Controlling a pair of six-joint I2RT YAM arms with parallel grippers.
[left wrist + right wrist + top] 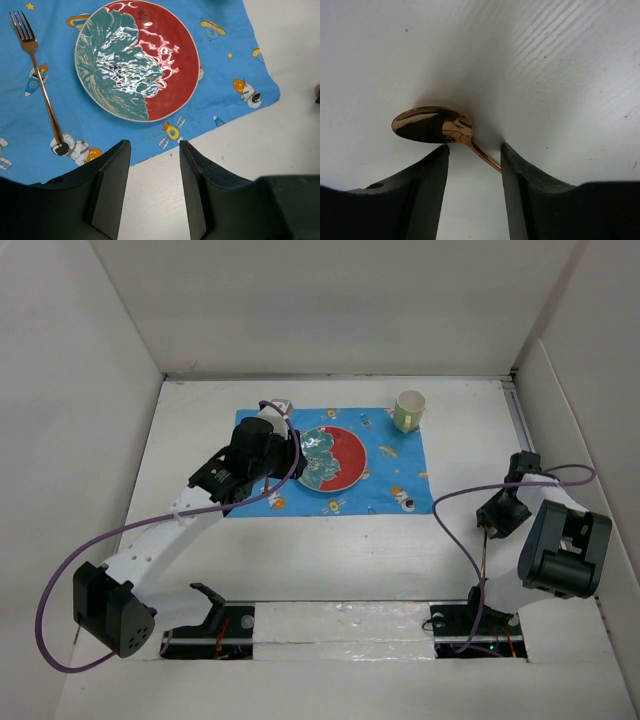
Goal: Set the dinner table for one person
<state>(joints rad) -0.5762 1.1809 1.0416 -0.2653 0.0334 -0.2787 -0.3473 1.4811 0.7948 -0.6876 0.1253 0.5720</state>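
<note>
1. While both arms reach out over the dinner table, a wide, flat, matte white surface, my left gripper hangs just off the near edge of the mat. Its jaws stand apart, and the mat's near edge and bare table top show between them.
2. My right gripper is low over the table's right side, well apart from the mat. Its jaws are apart and straddle the thin handle of the spoon without clamping it. The handle slants in towards the inner face of one finger; I cannot tell whether it touches.
3. Spoon: copper-coloured and mirror-polished. Its oval bowl lies just beyond my fingertips on the white top, with a soft shadow around it.
4. Ahead of the left fingers sits the plate on the mat. It is round and glossy, half teal leaf pattern, half red, with a pale rim.
5. The fork lies flat on the mat beside the plate, apart from it. It is slim, of the same copper metal, with tines pointing away from me. Its handle end lies just beyond one fingertip.
6. Mat: rectangular blue cloth printed with astronauts, rockets and planets.
7. The cup is pale yellow-green, cylindrical and upright. It stands at the mat's far right corner, well apart from both grippers.
8. Surroundings: plain white walls on three sides, and a purple cable looping out beside the left arm's base.
</note>
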